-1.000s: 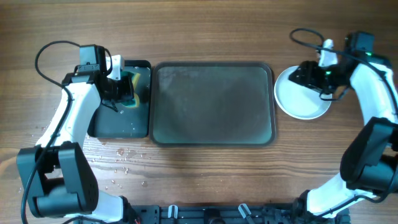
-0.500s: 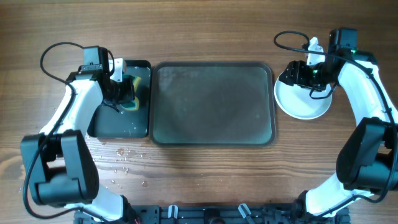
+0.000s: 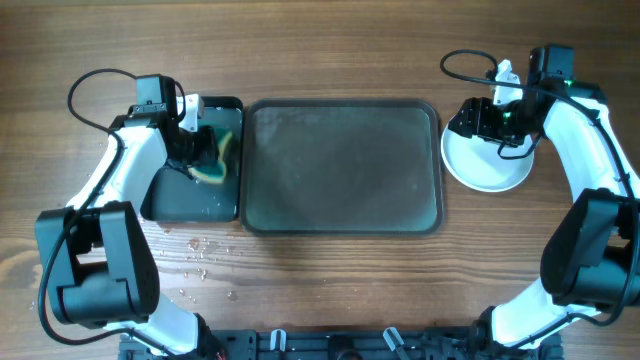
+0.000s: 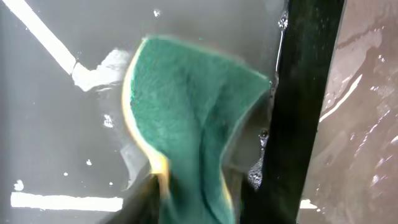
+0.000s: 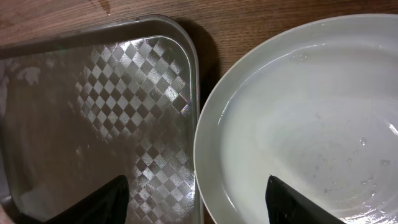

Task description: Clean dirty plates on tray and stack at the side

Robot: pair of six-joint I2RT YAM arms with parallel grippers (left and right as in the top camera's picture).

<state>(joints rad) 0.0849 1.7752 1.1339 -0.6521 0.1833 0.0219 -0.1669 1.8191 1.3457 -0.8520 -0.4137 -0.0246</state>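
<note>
Tray [image 3: 342, 165]: bare, mid-bench [image 3: 340, 280], nothing on it.
Plates [image 3: 490, 172]: white stack on the bench just right of the tray; top one wet and unmarked; number in the stack hidden.
Right tool [image 5: 198, 202]: jaws apart over the stack's left edge, holding nothing.
Left tool [image 3: 190, 148]: opening, letting go of the sponge [image 4: 193, 124] in the black tray [image 3: 190, 203].
Progress: cleaning and stacking looked done; probably only setting the sponge down and pulling both arms away remained.
</note>
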